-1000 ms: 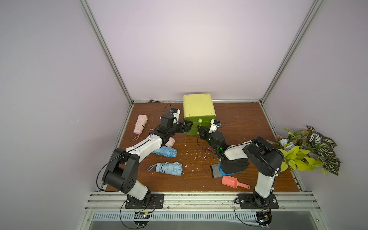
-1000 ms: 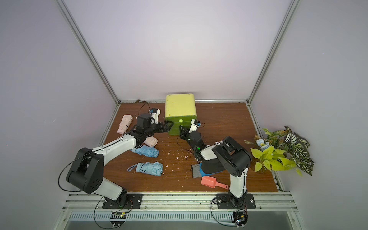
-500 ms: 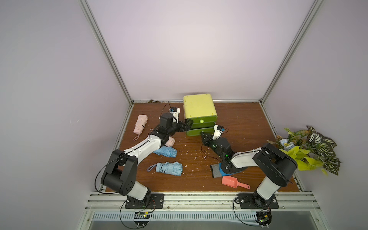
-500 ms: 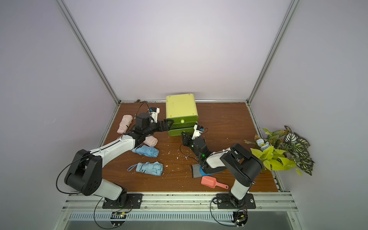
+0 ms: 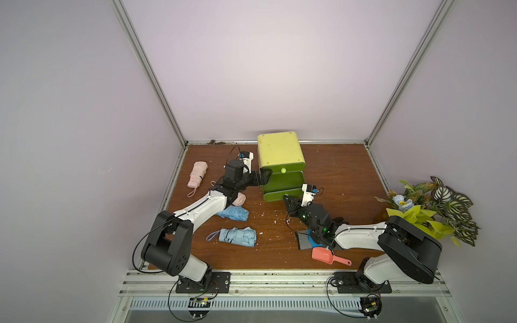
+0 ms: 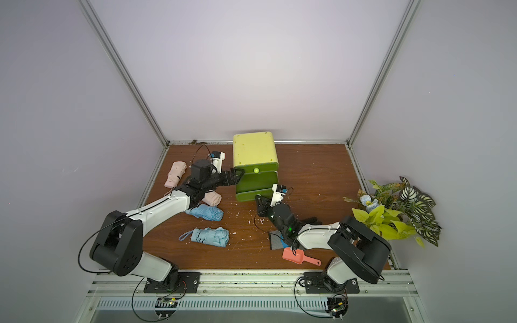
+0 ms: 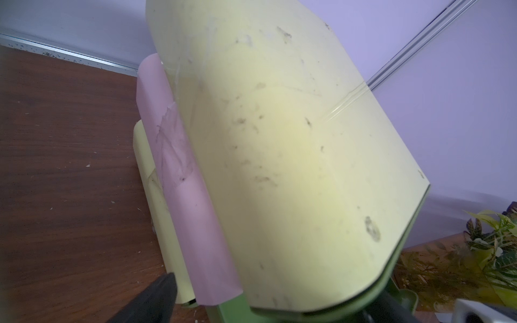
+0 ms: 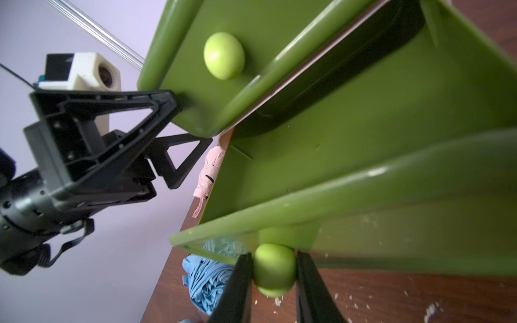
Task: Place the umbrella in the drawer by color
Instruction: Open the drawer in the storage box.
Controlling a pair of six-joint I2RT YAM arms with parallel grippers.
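The green drawer unit [image 5: 279,156] with a pale yellow top stands at the back of the table. My right gripper [image 8: 274,279] is shut on the round knob [image 8: 274,268] of the middle drawer [image 5: 275,195], which is drawn far out. My left gripper [image 5: 264,179] is open, its fingers [image 8: 156,112] straddling the top drawer's left corner. Two pink folded umbrellas [image 5: 197,174] [image 5: 239,199] and two blue ones [image 5: 233,214] [image 5: 239,236] lie on the table left of the unit. The unit's side is pink only in its middle tier.
A coral scoop [image 5: 324,255] and a grey cloth [image 5: 305,240] lie under my right arm near the front edge. An artificial plant [image 5: 430,209] stands at the right wall. White crumbs [image 5: 263,215] dot the wood in front of the unit.
My right gripper has drawn back toward the front edge with the middle drawer's knob in it, and that drawer has slid out. The left arm has hardly moved.
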